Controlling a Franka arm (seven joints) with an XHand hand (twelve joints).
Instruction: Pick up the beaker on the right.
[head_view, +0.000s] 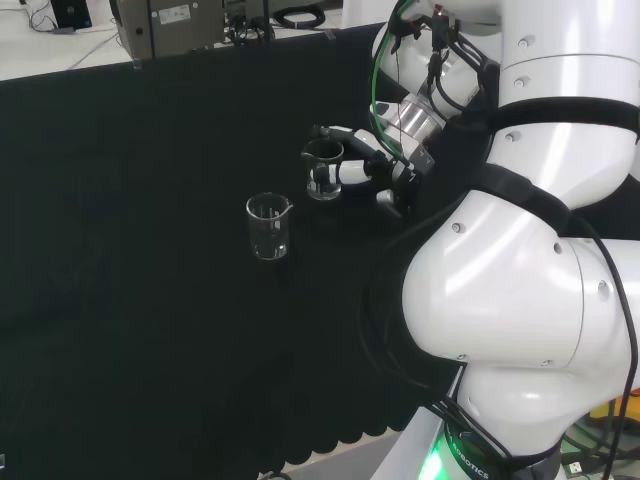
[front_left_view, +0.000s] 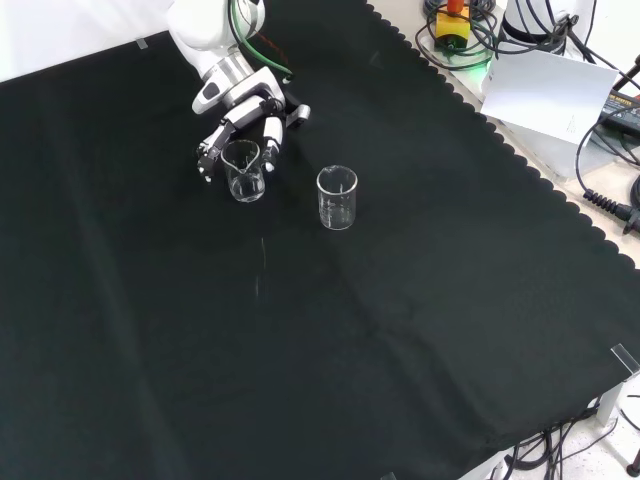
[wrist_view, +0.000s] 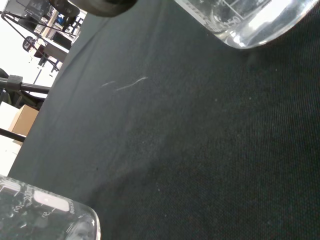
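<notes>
Two clear glass beakers stand on the black cloth. In the head view the right-hand beaker (head_view: 323, 168) sits inside my hand (head_view: 375, 160), whose black and white fingers (head_view: 350, 172) curl round its wall. Its base looks level with the cloth. The other beaker (head_view: 268, 227) stands free, nearer and to the left. In the front view the held beaker (front_left_view: 244, 170) is on the left under my hand (front_left_view: 245, 112), and the free beaker (front_left_view: 337, 197) is to its right. Close in the wrist view are the held beaker's base (wrist_view: 240, 20) and the free beaker's base.
The arm's white links (head_view: 520, 270) stand at the right of the head view. The cloth's scalloped edge (front_left_view: 520, 160) runs down the right of the front view, with cables and a white sheet (front_left_view: 550, 95) beyond it. Grey equipment (head_view: 180, 20) stands behind the bench.
</notes>
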